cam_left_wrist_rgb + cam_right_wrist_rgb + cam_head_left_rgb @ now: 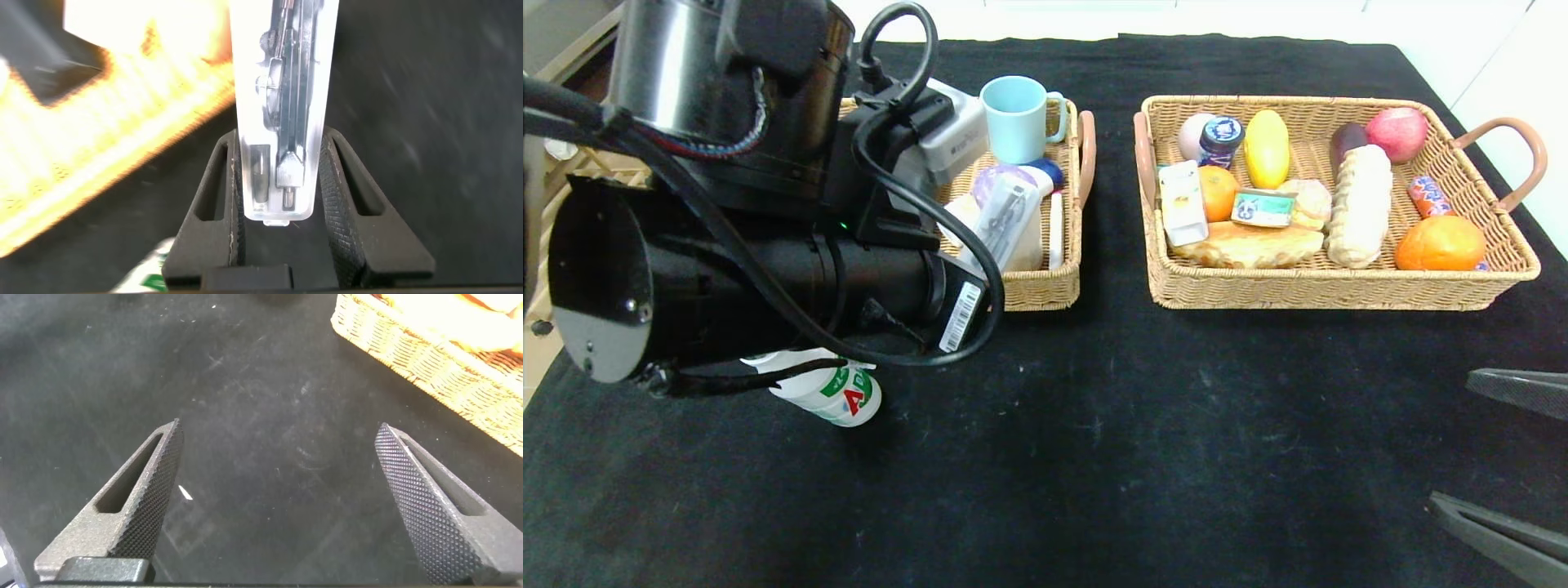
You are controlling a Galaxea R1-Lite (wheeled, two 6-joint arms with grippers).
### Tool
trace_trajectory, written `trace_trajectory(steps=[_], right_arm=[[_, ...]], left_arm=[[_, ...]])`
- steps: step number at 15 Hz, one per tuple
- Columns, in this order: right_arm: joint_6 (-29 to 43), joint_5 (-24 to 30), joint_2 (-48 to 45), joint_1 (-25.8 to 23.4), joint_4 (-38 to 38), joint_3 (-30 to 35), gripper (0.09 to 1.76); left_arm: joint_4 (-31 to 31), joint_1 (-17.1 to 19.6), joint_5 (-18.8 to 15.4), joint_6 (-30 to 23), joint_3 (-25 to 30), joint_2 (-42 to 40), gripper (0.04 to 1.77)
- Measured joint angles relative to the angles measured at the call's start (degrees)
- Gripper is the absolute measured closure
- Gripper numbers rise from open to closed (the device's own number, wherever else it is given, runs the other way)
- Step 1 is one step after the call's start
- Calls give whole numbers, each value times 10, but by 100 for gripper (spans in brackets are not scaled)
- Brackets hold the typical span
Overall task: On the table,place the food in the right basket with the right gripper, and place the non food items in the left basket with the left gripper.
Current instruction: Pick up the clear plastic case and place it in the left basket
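A clear plastic blister pack point(282, 114) holding a metal drawing compass sits clamped between the textured black fingers point(339, 196) of the left gripper point(282, 204), held above the near edge of the left wicker basket point(1045, 286) toward the table's far left. The left arm's glossy black cylindrical links and looping cable fill the left side of the head view, hiding much of that basket, where a pale blue mug point(1015, 118), a white stick-shaped item and other wrapped goods show. A white bottle point(837, 396) with red-and-green label lies on its side on the black cloth-covered table point(1135, 457), partly under the arm near the left edge. The right wicker basket point(1339, 286), with brown loop handles, sits toward the far right, packed with oranges, a red apple, a yellow fruit, bread loaves, a small jar and cartons. The right gripper point(278, 498) hovers low near the table's near right edge, its knurled fingers spread wide apart and holding nothing.
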Motion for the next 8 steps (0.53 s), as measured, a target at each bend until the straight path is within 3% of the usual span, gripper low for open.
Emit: trace_trajectory(steps=[8], right_arm=[[-1,0,0,1,0,1,14]], left_arm=[[-8,76,-9,-15,-62,5,119]])
